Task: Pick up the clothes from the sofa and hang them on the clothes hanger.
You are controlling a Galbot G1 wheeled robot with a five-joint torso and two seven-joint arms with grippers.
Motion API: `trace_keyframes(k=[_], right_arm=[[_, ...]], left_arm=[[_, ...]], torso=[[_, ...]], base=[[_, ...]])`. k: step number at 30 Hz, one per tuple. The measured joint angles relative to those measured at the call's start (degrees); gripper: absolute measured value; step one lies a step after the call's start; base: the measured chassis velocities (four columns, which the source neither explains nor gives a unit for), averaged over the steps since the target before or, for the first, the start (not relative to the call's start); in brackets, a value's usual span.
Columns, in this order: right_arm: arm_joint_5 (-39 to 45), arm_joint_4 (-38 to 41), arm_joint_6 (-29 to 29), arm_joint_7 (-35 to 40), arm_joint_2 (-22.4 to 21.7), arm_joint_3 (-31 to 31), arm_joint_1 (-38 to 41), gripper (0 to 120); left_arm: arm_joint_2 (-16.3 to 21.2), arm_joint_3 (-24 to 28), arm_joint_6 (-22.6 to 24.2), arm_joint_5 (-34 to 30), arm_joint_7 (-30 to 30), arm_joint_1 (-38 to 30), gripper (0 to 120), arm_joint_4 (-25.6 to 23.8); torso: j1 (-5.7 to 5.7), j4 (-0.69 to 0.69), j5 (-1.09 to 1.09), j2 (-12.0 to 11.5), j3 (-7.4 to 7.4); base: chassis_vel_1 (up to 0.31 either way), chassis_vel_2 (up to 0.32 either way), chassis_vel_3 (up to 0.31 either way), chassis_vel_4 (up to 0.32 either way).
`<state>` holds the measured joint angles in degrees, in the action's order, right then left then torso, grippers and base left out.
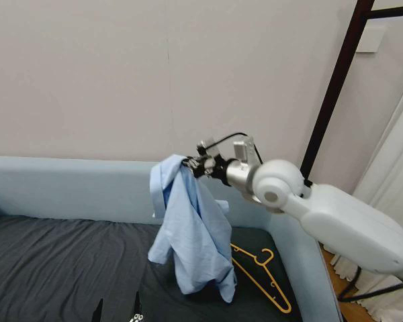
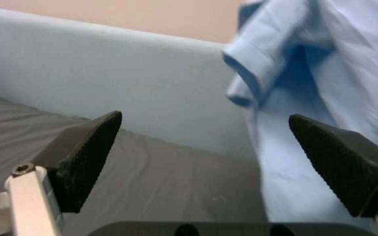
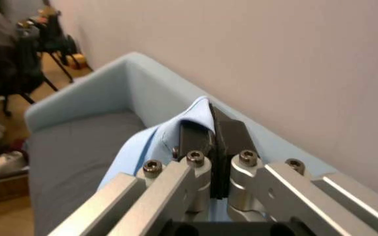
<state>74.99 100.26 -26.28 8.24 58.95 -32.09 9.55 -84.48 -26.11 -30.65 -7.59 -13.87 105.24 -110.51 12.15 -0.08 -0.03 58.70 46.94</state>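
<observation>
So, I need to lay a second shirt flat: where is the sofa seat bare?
The dark seat is bare from the hanging shirt leftward, bordered by the backrest. The right corner is crowded: the orange hanger lies there, beside the shirt in the right gripper's jaws. The left gripper, open, hangs low in front.

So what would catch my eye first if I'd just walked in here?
Probably the light blue shirt dangling over the pale blue sofa, pinched at its top by the right pincer. Next, the orange hanger lying on the dark seat near the sofa's right end, and the left pincer, open, low at the front of the seat.
</observation>
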Motion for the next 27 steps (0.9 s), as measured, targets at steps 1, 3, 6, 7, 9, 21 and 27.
trace_keyframes(k=[1, 3, 6, 7, 9, 21, 27], right_arm=[[0.3, -1.2, 0.4, -0.5, 1.4, -0.4, 1.0, 0], [1.2, -3.3, 1.6, -1.6, 4.7, -0.9, 2.8, 0], [1.7, -3.7, 2.2, -2.1, 6.0, -0.9, 3.1, 0], [1.8, -3.7, 2.2, -2.2, 6.1, -0.9, 3.1, 0], [2.8, -2.1, 3.2, -3.7, 5.5, -0.1, 2.3, 0], [-10.8, 0.6, 13.2, -18.7, -13.6, 2.1, -22.2, 0], [-27.2, -10.8, 24.0, -32.9, -17.8, 9.7, -42.0, 0]], left_arm=[[0.0, -0.2, -0.1, -0.1, 0.0, 0.0, 100, 0.0], [-0.1, -0.5, -0.2, -0.3, -0.2, 0.2, 100, -0.1], [-0.1, -0.6, -0.2, -0.4, -0.3, 0.2, 100, -0.1], [-0.1, -0.6, -0.2, -0.4, -0.3, 0.3, 100, -0.1], [-0.4, -0.6, -0.2, -0.5, -0.3, 0.3, 100, 0.2], [-1.4, 1.4, 0.7, 0.8, -0.1, 0.1, 100, 1.9], [-0.7, 1.7, 1.6, 1.2, 0.0, 0.4, 100, 1.8]], torso=[[0.0, 0.01, 0.0, 0.0, 0.0], [0.0, 0.01, 0.0, 0.0, 0.0], [0.0, 0.01, 0.0, 0.0, 0.0], [0.0, 0.01, 0.0, 0.0, 0.0], [0.0, 0.01, 0.01, 0.0, -0.01], [0.0, -0.04, 0.06, 0.0, -0.01], [0.0, -0.03, 0.05, 0.0, -0.01]], base=[[0.0, 0.0, 0.0, 0.0], [0.0, 0.0, 0.0, 0.0], [0.0, 0.0, 0.0, 0.0], [0.0, 0.0, 0.0, 0.0], [0.0, 0.0, 0.0, 0.0], [0.0, 0.0, 0.0, 0.0], [0.0, 0.0, 0.0, 0.0]])
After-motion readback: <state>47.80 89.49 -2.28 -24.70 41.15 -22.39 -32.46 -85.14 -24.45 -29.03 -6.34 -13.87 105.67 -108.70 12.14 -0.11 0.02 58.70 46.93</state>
